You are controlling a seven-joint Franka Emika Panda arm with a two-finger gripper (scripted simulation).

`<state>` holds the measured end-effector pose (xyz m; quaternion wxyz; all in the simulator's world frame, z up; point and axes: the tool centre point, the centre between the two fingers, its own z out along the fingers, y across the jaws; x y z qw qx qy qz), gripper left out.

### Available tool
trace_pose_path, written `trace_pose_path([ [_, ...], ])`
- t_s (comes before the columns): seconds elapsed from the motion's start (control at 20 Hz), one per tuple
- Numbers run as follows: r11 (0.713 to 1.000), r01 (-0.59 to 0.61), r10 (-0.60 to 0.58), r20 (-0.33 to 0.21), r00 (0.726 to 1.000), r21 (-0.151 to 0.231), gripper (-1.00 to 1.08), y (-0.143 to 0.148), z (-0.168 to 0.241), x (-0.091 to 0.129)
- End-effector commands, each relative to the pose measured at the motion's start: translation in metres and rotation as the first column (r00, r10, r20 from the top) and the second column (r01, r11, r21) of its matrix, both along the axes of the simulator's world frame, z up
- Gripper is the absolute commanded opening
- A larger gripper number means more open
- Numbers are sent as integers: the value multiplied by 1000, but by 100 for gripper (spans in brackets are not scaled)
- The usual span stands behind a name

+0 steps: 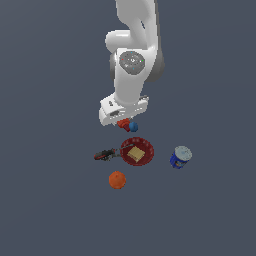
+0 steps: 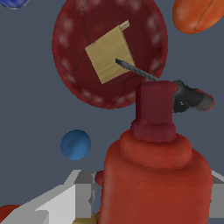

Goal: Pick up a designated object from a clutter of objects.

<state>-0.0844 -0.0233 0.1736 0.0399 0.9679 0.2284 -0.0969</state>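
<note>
A: Where the wrist view is fullest, the red-orange tool (image 2: 155, 175) is seen between the pincer (image 2: 148, 197) fingers (image 2: 65, 201), dark nose outward; a firm grip cannot be confirmed.

B: Beyond it?

A: Blue ball (image 2: 75, 144) just beside, then black-red tool (image 2: 188, 97), red bowl (image 2: 70, 26) with tan block (image 2: 107, 54), orange fruit (image 2: 199, 15), can (image 1: 180, 157) on the worktop (image 1: 50, 200).
</note>
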Motion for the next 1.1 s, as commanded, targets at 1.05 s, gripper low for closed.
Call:
trace_pose_path([
  [1.05, 1000, -1, 1, 2, 1000, 2, -100, 134, 209, -21],
])
